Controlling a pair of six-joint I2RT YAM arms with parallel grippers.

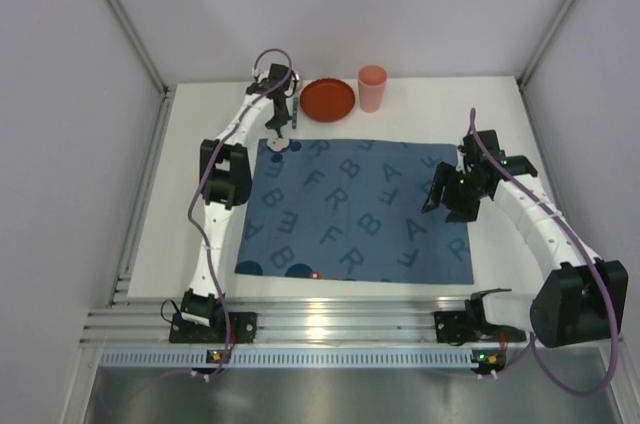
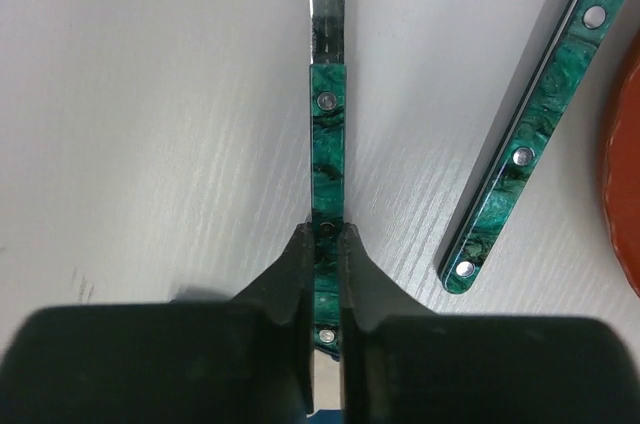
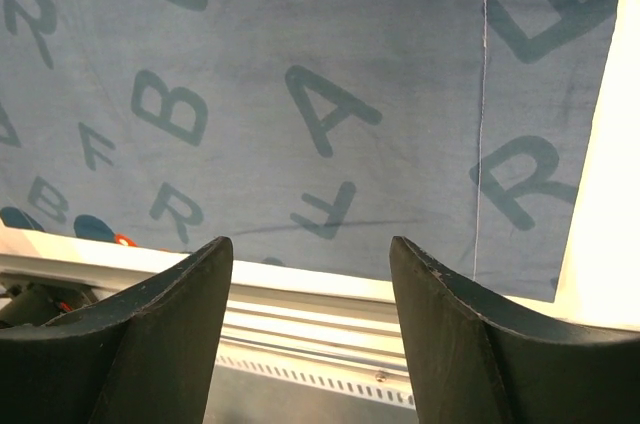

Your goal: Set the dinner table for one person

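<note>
Cutlery piece with green handle lies on the white counter, far left, pinched by the left hand, probably for carrying to the blue letter mat. A second piece lies just right, beside the red plate. The right hand hovers spread over the mat.

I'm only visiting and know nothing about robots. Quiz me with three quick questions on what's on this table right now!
1. True or false: the right tool is shut on the red plate.
2. What does the left tool grip? A) the plate B) a green-handled utensil C) the blue mat
3. Fill in: a second green-handled utensil lies on the white table beside the ____.
Key: 1 false, it is open over the mat; 2 B; 3 plate.
</note>
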